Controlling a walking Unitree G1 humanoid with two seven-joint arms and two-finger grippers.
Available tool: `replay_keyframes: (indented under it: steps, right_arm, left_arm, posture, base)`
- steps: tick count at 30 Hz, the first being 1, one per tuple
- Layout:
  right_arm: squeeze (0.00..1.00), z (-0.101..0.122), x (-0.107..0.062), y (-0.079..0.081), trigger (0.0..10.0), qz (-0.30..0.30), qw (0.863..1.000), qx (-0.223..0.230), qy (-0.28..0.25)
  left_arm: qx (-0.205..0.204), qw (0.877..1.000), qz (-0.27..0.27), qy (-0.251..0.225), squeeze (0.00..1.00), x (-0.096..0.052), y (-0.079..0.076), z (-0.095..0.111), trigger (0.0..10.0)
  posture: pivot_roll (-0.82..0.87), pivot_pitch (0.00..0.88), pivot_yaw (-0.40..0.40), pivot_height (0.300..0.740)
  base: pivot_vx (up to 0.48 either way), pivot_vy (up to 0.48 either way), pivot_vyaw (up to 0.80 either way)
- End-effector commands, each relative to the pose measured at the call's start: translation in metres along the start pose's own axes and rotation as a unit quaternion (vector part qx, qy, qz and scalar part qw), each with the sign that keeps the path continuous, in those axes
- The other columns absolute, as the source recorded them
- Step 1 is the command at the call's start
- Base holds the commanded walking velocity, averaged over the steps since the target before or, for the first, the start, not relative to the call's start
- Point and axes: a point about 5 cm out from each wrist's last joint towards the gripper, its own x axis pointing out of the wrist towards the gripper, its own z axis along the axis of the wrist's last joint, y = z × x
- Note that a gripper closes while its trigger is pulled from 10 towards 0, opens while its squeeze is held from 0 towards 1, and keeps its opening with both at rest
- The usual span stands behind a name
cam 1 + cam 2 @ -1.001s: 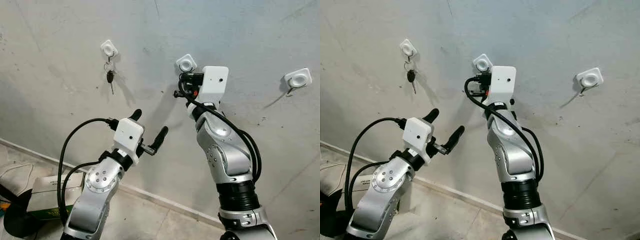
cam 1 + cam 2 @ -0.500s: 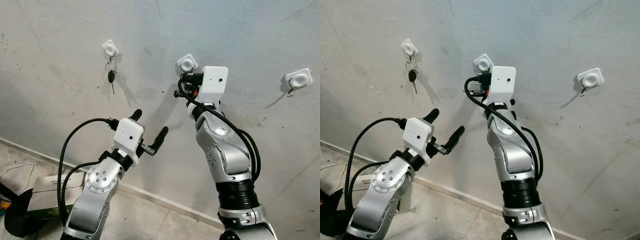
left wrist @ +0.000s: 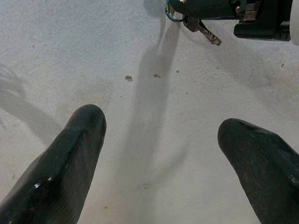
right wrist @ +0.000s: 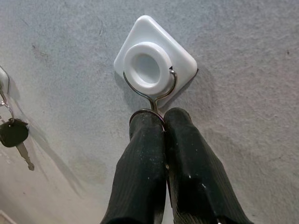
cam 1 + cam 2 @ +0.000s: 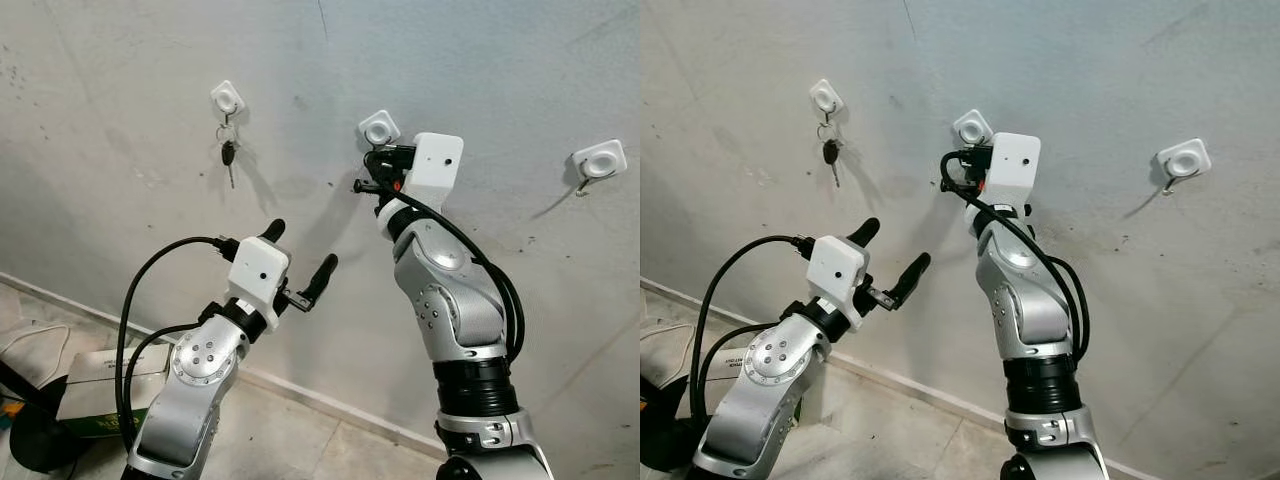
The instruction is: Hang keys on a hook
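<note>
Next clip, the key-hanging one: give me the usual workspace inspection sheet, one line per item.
Surface: grey plastered wall, scuffed, with three white hooks.
Job's things: middle hook, wire loop hanging from it; keys held under the right gripper's fingers. Left hook already carries a black-headed key. Right hook bare.
Clutter: cardboard box on the floor.
Grippers: right gripper shut, fingertips at the wire loop; left gripper open, held lower, apart from the wall.
Cables: black cables along both arms.
Surroundings: tiled floor, skirting.
</note>
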Motion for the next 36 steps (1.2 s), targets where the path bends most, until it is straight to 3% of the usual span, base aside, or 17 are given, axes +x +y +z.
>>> replay_keyframes:
  steps: [1, 25, 34, 35, 36]
  right_arm:
    - [0.00, -0.026, -0.001, -0.012, 10.0, -0.040, 0.997, 0.013, 0.070]
    - [0.00, -0.045, -0.003, -0.023, 10.0, -0.090, 0.981, 0.099, 0.139]
    - [0.00, -0.043, 0.001, -0.025, 10.0, -0.097, 0.981, 0.099, 0.136]
    - [0.18, -0.043, 0.001, -0.025, 10.0, -0.097, 0.981, 0.100, 0.137]
    - [0.18, -0.043, 0.001, -0.025, 10.0, -0.097, 0.981, 0.101, 0.137]
  left_arm:
    - [0.001, 1.000, -0.005, 0.007, 0.00, 0.001, 0.000, -0.001, 10.0]
    - [0.000, 1.000, -0.006, 0.009, 0.00, 0.002, 0.000, -0.001, 10.0]
    - [0.001, 1.000, -0.007, 0.009, 0.00, 0.002, -0.001, -0.001, 10.0]
    - [0.000, 1.000, -0.007, 0.009, 0.00, 0.002, -0.001, -0.001, 10.0]
    - [0.000, 1.000, -0.007, 0.008, 0.00, 0.002, -0.001, -0.001, 10.0]
  posture:
    - [0.08, 0.000, 0.011, 0.740]
    - [0.08, 0.000, 0.011, 0.740]
    - [0.08, 0.000, 0.011, 0.740]
    - [0.08, 0.000, 0.011, 0.740]
    - [0.08, 0.000, 0.009, 0.740]
  base:
    - [0.000, 0.000, 0.00]
    - [0.000, 0.000, 0.00]
    - [0.000, 0.000, 0.00]
    - [0.000, 0.000, 0.00]
    - [0.000, 0.000, 0.00]
